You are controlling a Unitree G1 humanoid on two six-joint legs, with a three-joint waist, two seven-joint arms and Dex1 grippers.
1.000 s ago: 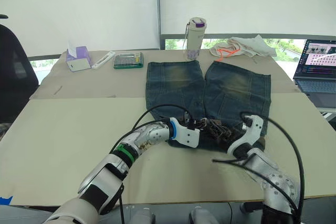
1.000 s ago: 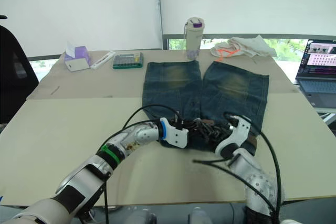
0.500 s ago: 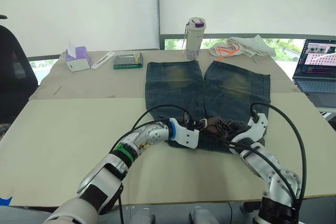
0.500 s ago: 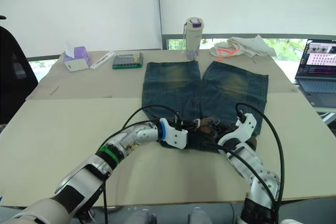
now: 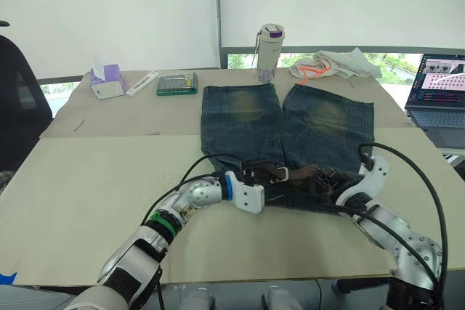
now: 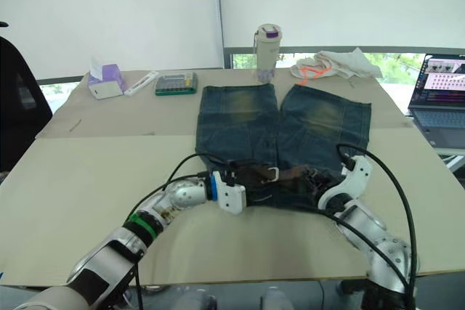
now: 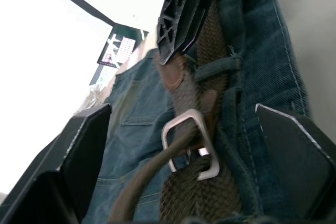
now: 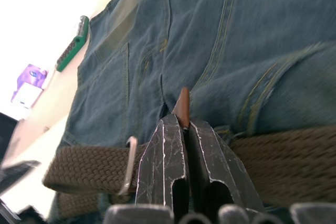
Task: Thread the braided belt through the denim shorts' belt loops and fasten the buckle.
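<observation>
Dark brown braided belt [image 8: 294, 163]: run past right wrist view's edge, far end unseen | leather belt tip [image 8: 182, 109]: mostly hidden between black right gripper [image 8: 185, 129] fingers | silver rectangular buckle [image 7: 190, 142]: prong position indeterminate | dark blue denim shorts [image 5: 290, 125]: waistband partly covered by both grippers | open laptop [image 5: 440, 88]: cropped by head view's edge.

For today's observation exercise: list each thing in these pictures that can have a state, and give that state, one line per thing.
denim shorts: spread flat on the table, legs pointing away from the robot.
braided belt: lying along the waistband, passed through the buckle.
buckle: strap through its frame; whether the prong is set cannot be told.
left gripper: open, fingers either side of the buckle.
right gripper: shut on the belt's brown tip.
laptop: open, screen lit.
bottle: upright, lid on.
</observation>
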